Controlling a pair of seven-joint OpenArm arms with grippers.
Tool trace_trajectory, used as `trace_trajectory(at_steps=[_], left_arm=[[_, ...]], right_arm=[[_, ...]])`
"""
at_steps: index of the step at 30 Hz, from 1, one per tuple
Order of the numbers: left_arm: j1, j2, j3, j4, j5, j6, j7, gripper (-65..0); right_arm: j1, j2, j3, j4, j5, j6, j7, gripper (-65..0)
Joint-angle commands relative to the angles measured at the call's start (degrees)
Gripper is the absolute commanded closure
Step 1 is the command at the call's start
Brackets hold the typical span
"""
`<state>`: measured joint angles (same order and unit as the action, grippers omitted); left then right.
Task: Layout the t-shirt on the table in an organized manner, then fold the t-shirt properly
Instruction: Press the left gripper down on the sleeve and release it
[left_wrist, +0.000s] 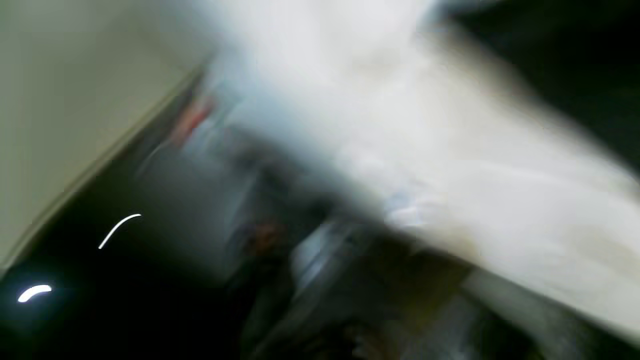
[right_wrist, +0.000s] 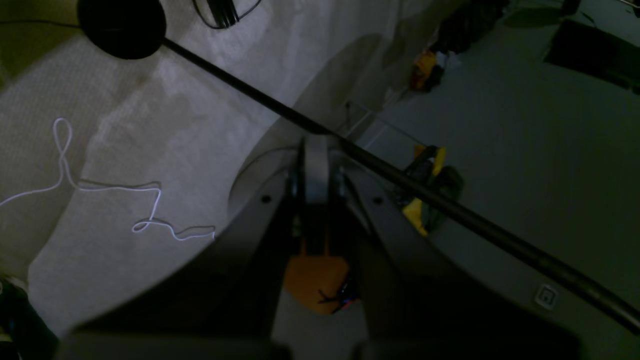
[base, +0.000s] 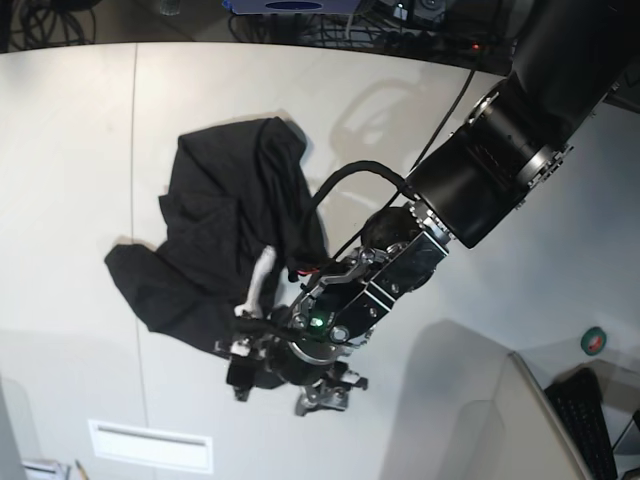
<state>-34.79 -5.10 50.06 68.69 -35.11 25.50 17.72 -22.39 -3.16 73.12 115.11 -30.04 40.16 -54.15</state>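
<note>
Black t-shirt (base: 225, 240): one, crumpled in a loose heap on the left-centre of the table (base: 80, 150) in the base view. Not spread out; folds and bunched cloth throughout, with one lobe reaching toward the left and the near edge under the arm's tip.

Table: off-white top with a thin straight seam line (base: 134, 200) running front to back, left of the heap. A small white rectangular plate (base: 150, 445) lies flat near the front edge, apart from the shirt.

Left gripper (base: 285, 375): at the end of the black arm that enters from the upper right of the base view. It hangs above the near edge of the shirt, with its fingers in the air. Whether the claw is released or grasping cloth cannot be told; the left wrist view is too smeared to help, showing only pale blur and dark patches.

Right gripper (right_wrist: 316, 165): seen in the right wrist view only, clenched with its fingers together and nothing between them. It points away from the table, toward pale carpet (right_wrist: 150, 125) with a thin white cord (right_wrist: 107, 188) on it, and a dark rod (right_wrist: 400, 180) crossing the view.

Other: keyboard (base: 590, 415) at lower right of the base view.
</note>
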Motion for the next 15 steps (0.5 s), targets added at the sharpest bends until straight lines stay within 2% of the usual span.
trace_trajectory(at_steps=[1, 9, 15], left_arm=[[-1.83, 0.22, -0.44, 1.07, 0.61, 0.13, -1.23, -42.5], [-1.13, -3.20, -0.44, 5.38, 0.61, 0.22, -1.06, -41.5], [-0.51, -4.08, -0.35, 11.53, 1.66, 0.31, 4.39, -41.3]], right_arm=[[0.02, 0.74, 0.15, 0.98, -0.77, -0.16, -0.05, 0.0], [0.19, 0.74, 0.42, 0.98, -0.77, -0.16, 0.04, 0.0], [0.81, 0.74, 0.42, 0.98, -0.86, -0.16, 0.04, 0.0]])
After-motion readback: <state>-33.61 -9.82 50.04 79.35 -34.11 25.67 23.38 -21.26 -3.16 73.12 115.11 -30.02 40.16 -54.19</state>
